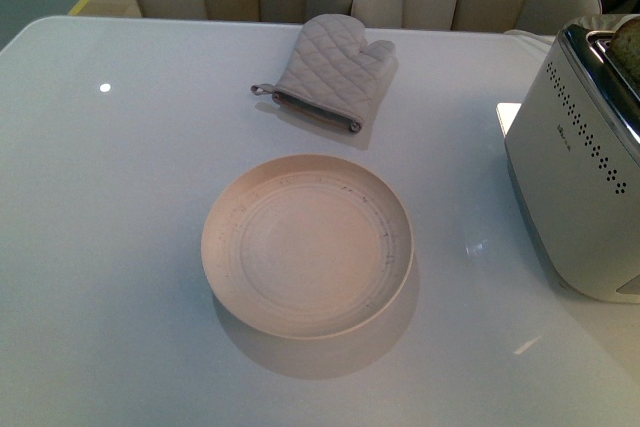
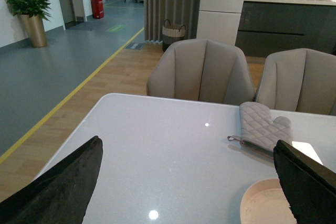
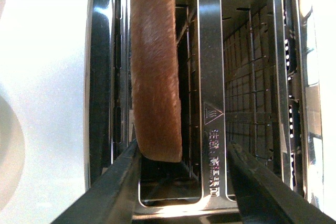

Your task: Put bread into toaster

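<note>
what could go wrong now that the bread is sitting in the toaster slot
The right tool hangs open straight above the toaster, its fingers straddling the bread. One finger looks very close to the crust edge, so lifting away could drag the slice back up or tilt it. The bread sits against one side of its slot and may catch on the wire guides instead of dropping fully. The bread's top shows above the chrome, so it may not be fully seated.

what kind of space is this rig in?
Likely an office or showroom dining area: white table with upholstered chairs, a dark counter, and an open hall with a potted plant.
</note>
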`<action>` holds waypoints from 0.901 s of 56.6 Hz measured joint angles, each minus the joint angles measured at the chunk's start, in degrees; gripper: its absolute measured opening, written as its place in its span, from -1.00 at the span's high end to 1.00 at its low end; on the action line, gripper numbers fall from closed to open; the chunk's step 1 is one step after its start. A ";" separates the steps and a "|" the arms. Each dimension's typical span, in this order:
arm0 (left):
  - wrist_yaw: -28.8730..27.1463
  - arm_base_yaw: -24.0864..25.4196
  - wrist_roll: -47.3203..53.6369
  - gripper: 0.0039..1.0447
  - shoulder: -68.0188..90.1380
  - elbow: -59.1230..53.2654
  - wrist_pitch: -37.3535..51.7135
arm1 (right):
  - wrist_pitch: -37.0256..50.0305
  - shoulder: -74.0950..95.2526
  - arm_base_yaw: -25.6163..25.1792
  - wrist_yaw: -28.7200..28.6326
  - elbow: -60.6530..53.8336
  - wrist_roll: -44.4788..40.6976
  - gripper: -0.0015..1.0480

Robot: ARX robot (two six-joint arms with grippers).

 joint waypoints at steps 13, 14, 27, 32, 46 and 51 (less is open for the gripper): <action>0.00 0.00 0.00 -0.86 0.00 0.00 0.00 | 6.08 -12.74 0.42 -2.21 -6.12 2.32 -0.85; 0.00 0.00 0.00 -0.86 0.00 0.00 0.00 | 6.40 -14.47 0.66 -2.27 -6.80 2.64 -0.85; 0.00 0.00 0.00 -0.86 0.00 0.00 0.00 | 10.34 -32.22 3.34 0.24 -15.82 5.07 -0.83; 0.00 0.00 0.00 -0.86 0.00 0.00 0.00 | 22.47 -36.00 1.68 -5.51 -22.53 5.11 -0.64; 0.00 0.00 0.00 -0.86 0.00 0.00 0.00 | 39.26 -42.97 0.31 -8.63 -35.41 5.11 0.19; 0.00 0.00 0.00 -0.86 0.00 0.00 0.00 | 39.21 -45.27 0.31 -8.63 -37.77 5.11 0.49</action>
